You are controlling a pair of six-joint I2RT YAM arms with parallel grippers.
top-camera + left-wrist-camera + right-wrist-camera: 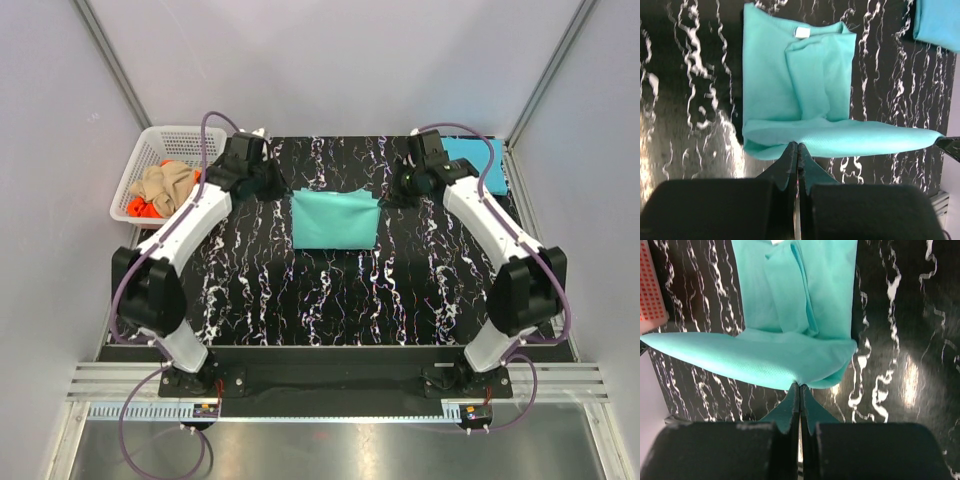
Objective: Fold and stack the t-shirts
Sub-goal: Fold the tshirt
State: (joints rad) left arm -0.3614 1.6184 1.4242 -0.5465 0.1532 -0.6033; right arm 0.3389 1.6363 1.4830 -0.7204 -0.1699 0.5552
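The mint-teal t-shirt [335, 220] lies partly folded in the middle of the black marbled table [320, 300]. My left gripper [281, 190] is at its far-left corner and my right gripper [393, 192] at its far-right corner. In the left wrist view the left gripper [797, 145] is shut on a raised edge of the mint-teal shirt [790, 75]. In the right wrist view the right gripper [800, 386] is shut on the same stretched edge of the shirt [790, 355]. A folded sky-blue t-shirt [480, 160] lies at the back right, behind the right arm.
A white lattice basket [150, 150] stands on the table's back-left corner, holding a tan shirt [166, 184] and an orange one [140, 208]. The sky-blue shirt also shows in the left wrist view [940, 25]. Grey walls enclose the table on three sides.
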